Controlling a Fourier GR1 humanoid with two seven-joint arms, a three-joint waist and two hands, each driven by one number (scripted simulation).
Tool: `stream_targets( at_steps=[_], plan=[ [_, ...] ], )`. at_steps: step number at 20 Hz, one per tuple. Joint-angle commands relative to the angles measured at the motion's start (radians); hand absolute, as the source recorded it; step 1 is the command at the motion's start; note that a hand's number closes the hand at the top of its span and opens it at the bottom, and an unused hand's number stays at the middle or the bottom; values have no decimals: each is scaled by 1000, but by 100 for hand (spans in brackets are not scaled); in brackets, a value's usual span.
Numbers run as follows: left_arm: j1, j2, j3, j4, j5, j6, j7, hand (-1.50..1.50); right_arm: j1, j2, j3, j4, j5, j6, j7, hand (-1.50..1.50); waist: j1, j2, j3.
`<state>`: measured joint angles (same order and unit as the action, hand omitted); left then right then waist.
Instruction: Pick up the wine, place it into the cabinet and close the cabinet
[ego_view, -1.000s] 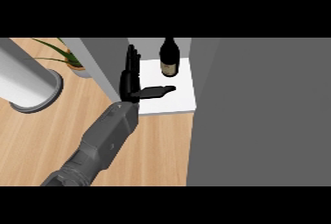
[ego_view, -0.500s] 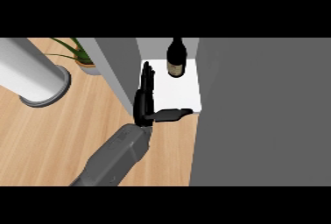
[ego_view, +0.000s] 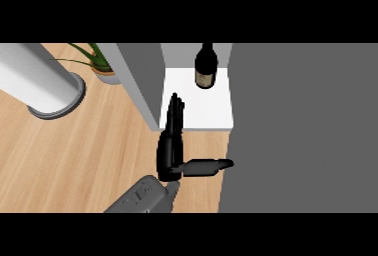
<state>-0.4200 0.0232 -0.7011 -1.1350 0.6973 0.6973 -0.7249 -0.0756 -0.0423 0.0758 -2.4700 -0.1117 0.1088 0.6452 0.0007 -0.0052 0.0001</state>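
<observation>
Head view, counts: 1 wine (ego_view: 206, 67), 1 cabinet (ego_view: 145, 75), 1 hand + 1 forearm (ego_view: 140, 199), 1 plant (ego_view: 100, 62), 1 white cylinder (ego_view: 40, 80). Only the left hand (ego_view: 171, 156) shows.

Wine: upright at the back of the cabinet's white shelf (ego_view: 199, 112), towards its right side, just beside the edge of the big grey panel (ego_view: 303, 130) that fills the right of the view.

Edges/room: shelf sits between the cabinet's grey left wall and the panel, a narrow slot. Bare white shelf from the wine fwd to the front edge. Wooden floor (ego_view: 74, 160) open to the left of the arm. Cylinder and plant stand at far left, well apart from the hand. Plant is just beside the cabinet wall.

Hand pose: forearm enters from the lower edge, hand edge-on, pointing away up the view. Fingers (ego_view: 176, 112) straight and pressed together, holding nothing, tips over the shelf's front-left corner, close along the left wall. Thumb (ego_view: 210, 166) stuck out to the right over the floor, tip at the panel's edge; can't tell if it touches. Hand is well apart from the wine.
</observation>
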Motion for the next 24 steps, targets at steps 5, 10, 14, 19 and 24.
stream_targets(
  at_steps=[5, 10, 14, 19, 24],
  plan=[
    [220, 64, -111, -362, -123, 182, 92, -150, 97, 15, 28, -74, -5, 26, -52, -150, 3, 1, 1],
    [345, 137, -136, -486, -185, 167, 108, -150, 40, -13, -18, -48, -59, 32, -15, -150, 3, 3, 0],
    [413, 148, -131, -557, -197, 109, 89, -150, 89, -8, -28, -28, -90, 66, -69, -150, -1, 4, 0],
    [401, 299, -131, -722, -201, 84, 202, -150, 32, -40, -57, -58, -209, 84, 47, 150, -1, 3, 1],
    [588, 447, -148, -859, -193, -14, 127, -150, 82, -33, 23, -27, -142, 143, 6, 150, 7, 2, 0]
  ],
)
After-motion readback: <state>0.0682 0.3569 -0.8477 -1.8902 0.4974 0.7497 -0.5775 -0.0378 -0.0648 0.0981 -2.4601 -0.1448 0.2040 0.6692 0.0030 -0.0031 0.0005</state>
